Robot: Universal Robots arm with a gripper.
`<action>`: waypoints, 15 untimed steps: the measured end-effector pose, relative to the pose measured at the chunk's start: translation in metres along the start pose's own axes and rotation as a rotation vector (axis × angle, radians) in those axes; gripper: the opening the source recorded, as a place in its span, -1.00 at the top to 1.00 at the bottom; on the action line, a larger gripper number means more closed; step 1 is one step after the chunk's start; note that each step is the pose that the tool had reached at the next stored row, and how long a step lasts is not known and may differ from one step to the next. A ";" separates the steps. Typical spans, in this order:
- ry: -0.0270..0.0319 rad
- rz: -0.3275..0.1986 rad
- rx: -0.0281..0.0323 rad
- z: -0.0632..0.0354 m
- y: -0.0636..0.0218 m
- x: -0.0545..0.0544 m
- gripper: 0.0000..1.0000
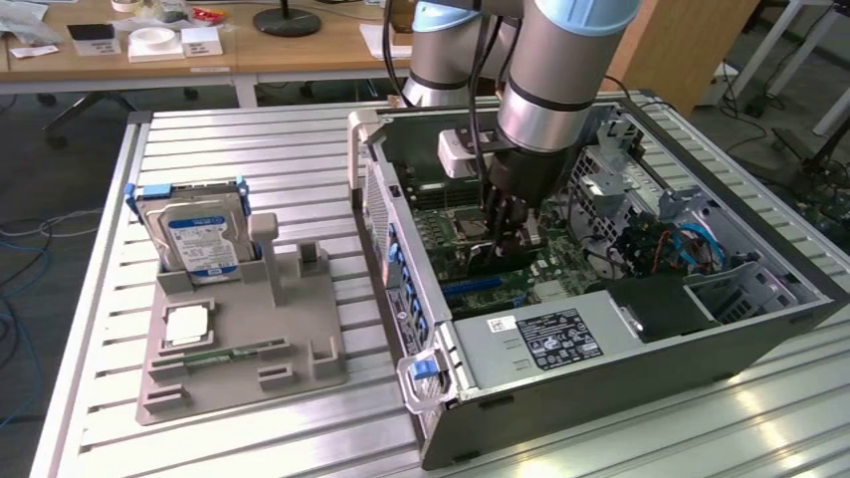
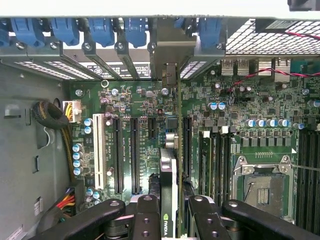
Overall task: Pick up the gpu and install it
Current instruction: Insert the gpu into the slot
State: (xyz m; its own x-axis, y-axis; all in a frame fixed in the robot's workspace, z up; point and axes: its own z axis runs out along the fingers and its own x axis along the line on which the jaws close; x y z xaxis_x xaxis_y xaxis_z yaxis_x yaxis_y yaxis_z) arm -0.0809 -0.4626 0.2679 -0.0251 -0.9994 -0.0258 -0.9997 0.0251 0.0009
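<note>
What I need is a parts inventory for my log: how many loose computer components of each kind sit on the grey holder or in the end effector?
hard drive: 1
processor chip: 1
memory stick: 1
gpu, gripped by the end effector: 1
Total: 4

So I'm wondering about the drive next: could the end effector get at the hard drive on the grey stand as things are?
Probably not right now: the end effector is down inside the computer case, shut on the gpu. The hard drive itself stands upright in the grey stand with nothing over it.
</note>
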 end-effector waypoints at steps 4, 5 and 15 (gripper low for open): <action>0.0004 0.000 -0.0002 0.0010 0.0000 0.000 0.47; 0.0004 0.000 -0.0002 0.0010 0.0000 0.000 0.47; 0.0001 0.000 -0.0001 0.0046 0.0000 0.000 0.47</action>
State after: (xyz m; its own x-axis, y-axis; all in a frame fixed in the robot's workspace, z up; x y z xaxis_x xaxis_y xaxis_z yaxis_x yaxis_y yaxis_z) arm -0.0809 -0.4626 0.2633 -0.0251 -0.9994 -0.0256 -0.9997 0.0251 0.0009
